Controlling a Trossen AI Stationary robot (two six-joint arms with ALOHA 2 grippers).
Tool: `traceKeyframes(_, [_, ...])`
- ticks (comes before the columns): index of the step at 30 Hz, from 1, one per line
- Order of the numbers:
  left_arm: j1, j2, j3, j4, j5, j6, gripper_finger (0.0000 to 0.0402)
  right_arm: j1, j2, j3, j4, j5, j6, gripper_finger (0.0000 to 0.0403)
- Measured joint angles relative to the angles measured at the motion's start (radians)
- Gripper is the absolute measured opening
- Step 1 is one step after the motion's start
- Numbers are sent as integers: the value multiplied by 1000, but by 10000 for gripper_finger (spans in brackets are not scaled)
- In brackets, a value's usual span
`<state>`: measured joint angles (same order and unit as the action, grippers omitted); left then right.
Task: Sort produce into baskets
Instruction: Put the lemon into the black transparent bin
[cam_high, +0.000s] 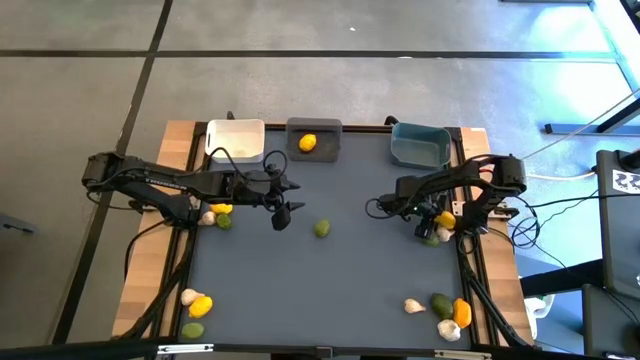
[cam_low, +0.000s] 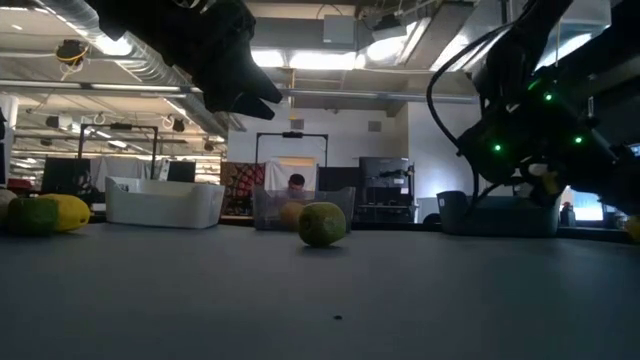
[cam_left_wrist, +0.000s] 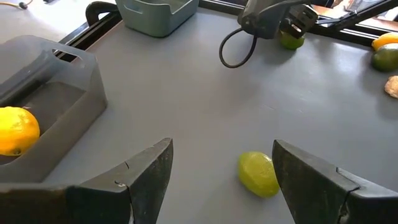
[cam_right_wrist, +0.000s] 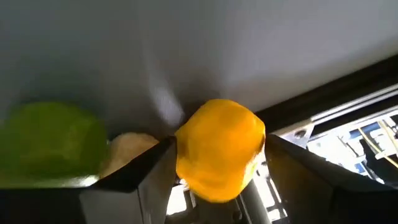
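Observation:
Three baskets stand along the far edge: white (cam_high: 235, 140), dark grey (cam_high: 313, 141) with a yellow lemon (cam_high: 308, 143) in it, and teal (cam_high: 418, 146). A green lime (cam_high: 322, 229) lies alone at mid-table. My left gripper (cam_high: 285, 206) hovers open above the table, left of this lime (cam_left_wrist: 258, 174). My right gripper (cam_right_wrist: 219, 142) is open at the right edge, tilted down, with one finger on each side of a yellow lemon (cam_right_wrist: 217, 163). Beside that lemon lie a whitish garlic bulb (cam_right_wrist: 132, 149) and another lime (cam_right_wrist: 53, 143). My right gripper comes slanting down from above, and the yellow lemon's two sides (cam_right_wrist: 181, 155) fill the gap between its fingers. I cannot tell whether the fingers touch it. The lemon lies on the table beside the garlic bulb.
More produce lies near the left arm (cam_high: 221, 213), at the near left corner (cam_high: 197, 308) and at the near right corner (cam_high: 448, 312). The table's dark rail (cam_right_wrist: 323, 102) runs close by the right gripper. A broad stretch of grey mat (cam_high: 330, 280) lies between the groups.

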<state>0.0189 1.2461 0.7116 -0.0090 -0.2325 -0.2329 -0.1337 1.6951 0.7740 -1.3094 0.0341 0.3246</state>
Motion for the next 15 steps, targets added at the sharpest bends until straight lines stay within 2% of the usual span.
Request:
traceKeyframes(5, [0,0,0,0,0,0,269,0,-1,-29,26,-18,-57,224])
traceKeyframes(12, [0,0,0,0,0,4,269,2,-1,-10,22,-8,-100,127])
traceKeyframes(15, [0,0,0,0,-1,5,269,2,-6,20,9,15,-103,106])
